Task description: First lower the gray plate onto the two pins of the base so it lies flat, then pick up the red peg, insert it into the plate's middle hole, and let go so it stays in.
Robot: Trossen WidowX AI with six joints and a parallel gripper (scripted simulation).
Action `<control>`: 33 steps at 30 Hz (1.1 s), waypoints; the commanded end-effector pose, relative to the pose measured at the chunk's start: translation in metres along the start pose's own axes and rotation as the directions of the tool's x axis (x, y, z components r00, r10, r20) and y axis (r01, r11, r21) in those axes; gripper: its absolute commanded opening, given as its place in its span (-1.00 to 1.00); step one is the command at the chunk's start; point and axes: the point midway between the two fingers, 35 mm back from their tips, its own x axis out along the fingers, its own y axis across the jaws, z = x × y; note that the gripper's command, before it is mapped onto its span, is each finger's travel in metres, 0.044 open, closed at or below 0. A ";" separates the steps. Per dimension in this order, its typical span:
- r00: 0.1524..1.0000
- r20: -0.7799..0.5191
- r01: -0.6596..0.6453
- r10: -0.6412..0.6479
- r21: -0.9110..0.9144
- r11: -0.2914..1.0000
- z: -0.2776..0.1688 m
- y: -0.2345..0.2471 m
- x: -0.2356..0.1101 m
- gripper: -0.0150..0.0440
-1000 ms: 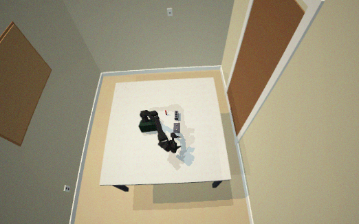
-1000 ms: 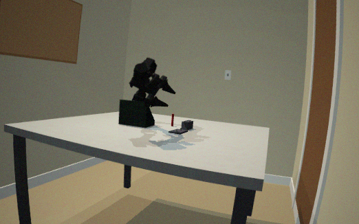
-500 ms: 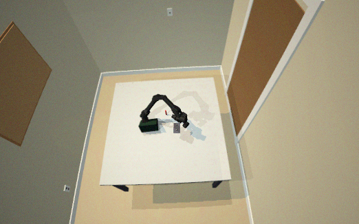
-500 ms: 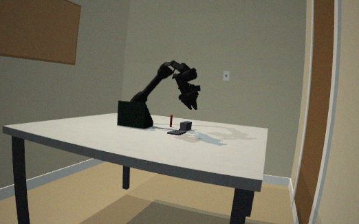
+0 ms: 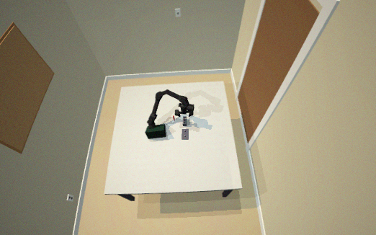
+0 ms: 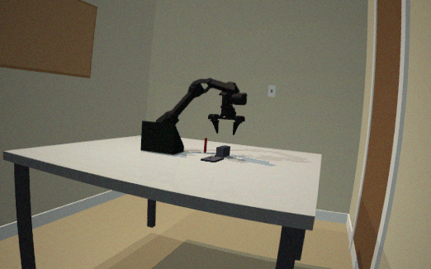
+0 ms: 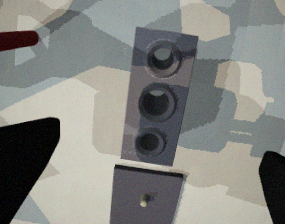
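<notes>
Gray and three-holed, the plate [image 7: 155, 103] lies near the middle of the surface [image 6: 101, 165], well away from every edge. It sits just beside the base [image 7: 145, 216], end to end with it and not yet on it. The base's two pins stand bare, so the first step is undone. The hand [image 6: 225, 131] hangs above the plate, pointing straight down with its fingers spread wide and nothing between them. That is likely so they can drop astride the plate's long sides. The red peg [image 6: 206, 143] stands upright close by on the arm's side, presumably waiting for the second step.
</notes>
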 end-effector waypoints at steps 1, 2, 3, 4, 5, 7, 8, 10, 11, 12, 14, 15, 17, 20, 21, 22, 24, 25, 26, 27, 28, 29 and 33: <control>1.000 -0.007 -0.012 0.012 -0.002 1.000 -0.004 0.003 0.016 1.00; 1.000 -0.006 -0.012 0.012 -0.003 1.000 -0.004 0.003 0.026 1.00; 1.000 -0.006 -0.012 0.012 -0.003 1.000 -0.004 0.004 0.032 1.00; 1.000 -0.005 -0.012 0.012 -0.003 1.000 -0.004 0.004 0.034 1.00; 1.000 -0.005 -0.012 0.012 -0.003 1.000 -0.004 0.004 0.034 1.00; 1.000 -0.005 -0.012 0.012 -0.003 1.000 -0.003 0.004 0.038 1.00; 1.000 -0.005 -0.012 0.012 -0.003 1.000 -0.003 0.003 0.044 1.00; 1.000 -0.005 -0.012 0.012 -0.003 1.000 -0.002 0.003 0.049 1.00; 1.000 -0.005 -0.012 0.012 -0.003 1.000 -0.002 0.003 0.049 1.00; 1.000 -0.005 -0.012 0.012 -0.003 1.000 -0.002 0.003 0.050 1.00; 1.000 -0.005 -0.012 0.012 -0.003 1.000 -0.002 0.003 0.053 1.00; 1.000 -0.005 -0.012 0.012 -0.003 1.000 -0.002 0.003 0.054 1.00; 1.000 -0.005 -0.012 0.012 -0.003 1.000 -0.002 0.003 0.058 1.00; 1.000 -0.005 -0.012 0.012 -0.003 1.000 -0.002 0.003 0.062 1.00; 1.000 -0.005 -0.012 0.012 -0.003 1.000 -0.002 0.003 0.064 1.00; 1.000 -0.005 -0.012 0.012 -0.003 1.000 -0.002 0.003 0.066 1.00; 1.000 -0.005 -0.012 0.012 -0.003 1.000 -0.002 0.003 0.069 1.00; 1.000 -0.005 -0.012 0.012 -0.003 1.000 -0.002 0.003 0.071 1.00; 1.000 -0.005 -0.012 0.012 -0.003 1.000 -0.002 0.003 0.072 1.00; 1.000 -0.005 -0.012 0.012 -0.003 1.000 -0.002 0.003 0.074 1.00; 1.000 -0.004 -0.012 0.012 -0.003 1.000 -0.002 0.003 0.075 1.00; 1.000 -0.004 -0.012 0.012 -0.003 1.000 -0.002 0.003 0.077 1.00; 1.000 -0.004 -0.012 0.012 -0.003 1.000 -0.002 0.003 0.083 1.00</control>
